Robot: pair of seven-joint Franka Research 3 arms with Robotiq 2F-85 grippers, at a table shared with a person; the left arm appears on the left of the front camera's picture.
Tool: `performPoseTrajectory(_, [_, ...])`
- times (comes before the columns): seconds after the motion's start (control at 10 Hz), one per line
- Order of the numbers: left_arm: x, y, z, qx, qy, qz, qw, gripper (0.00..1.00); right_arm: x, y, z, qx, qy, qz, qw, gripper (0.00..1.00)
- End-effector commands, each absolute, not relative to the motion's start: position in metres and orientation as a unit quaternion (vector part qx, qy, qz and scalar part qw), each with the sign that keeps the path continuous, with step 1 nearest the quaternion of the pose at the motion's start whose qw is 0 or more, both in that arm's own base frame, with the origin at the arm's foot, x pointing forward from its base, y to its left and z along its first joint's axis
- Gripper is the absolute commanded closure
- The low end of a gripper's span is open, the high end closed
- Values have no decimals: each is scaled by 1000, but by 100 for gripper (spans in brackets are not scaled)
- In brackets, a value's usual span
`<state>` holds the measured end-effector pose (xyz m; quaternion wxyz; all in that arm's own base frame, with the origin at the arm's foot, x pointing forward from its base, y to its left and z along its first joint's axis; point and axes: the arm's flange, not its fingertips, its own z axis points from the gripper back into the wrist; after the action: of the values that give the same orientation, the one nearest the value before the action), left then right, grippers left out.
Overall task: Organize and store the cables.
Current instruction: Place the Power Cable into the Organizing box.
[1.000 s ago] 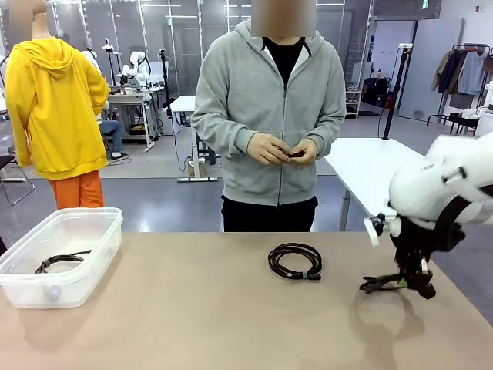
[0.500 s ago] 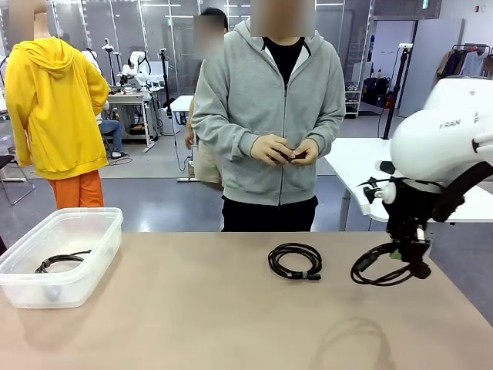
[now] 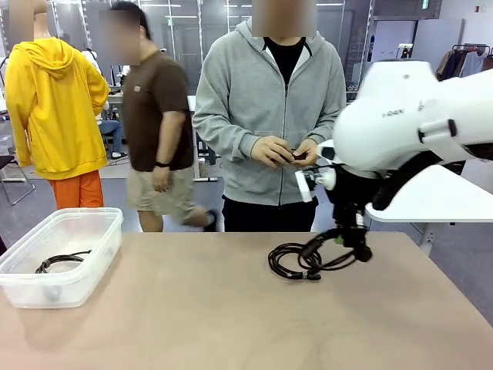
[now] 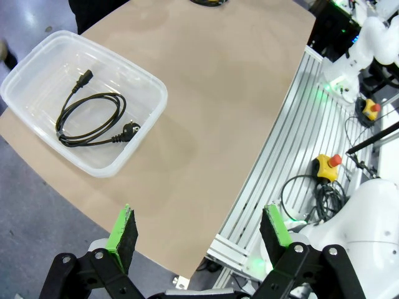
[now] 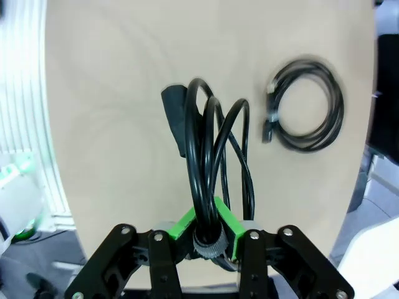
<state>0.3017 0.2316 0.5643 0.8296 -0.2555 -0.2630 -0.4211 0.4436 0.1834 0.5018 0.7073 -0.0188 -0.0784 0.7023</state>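
- Pinching one cable [image 5: 199, 168] in right fingers [image 5: 184, 222], dangling over bench [image 3: 192, 308]
- With left fingers [image 4: 123, 229] spread, nothing held
- Second cable [image 5: 338, 112] on bench, third cable [image 4: 90, 118] in bin [image 3: 100, 247]
- Likely light, floppy; grip across bunched loops, not plug [image 5: 175, 121]

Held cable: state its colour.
Black cable, clearest in the right wrist view.

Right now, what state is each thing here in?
Right end effector, shut on the held cable.
Left end effector, open, empty.
Held cable, coiled, hanging from the end effector.
Loose cable, coiled, lying on the table.
Stored cable, coiled, in the bin.
Bin, open, no lid.
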Motion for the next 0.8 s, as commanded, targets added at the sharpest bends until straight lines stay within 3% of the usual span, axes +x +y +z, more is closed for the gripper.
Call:
performPoseTrajectory(0.0, [302, 232, 567, -254, -260, -415, 834, 0, 470, 227, 507, -53, -77, 699, 709, 92])
performPoseTrajectory(0.7, [302, 232, 567, -254, -260, -415, 834, 0, 473, 350, 441, -66, -92, 689, 715, 92])
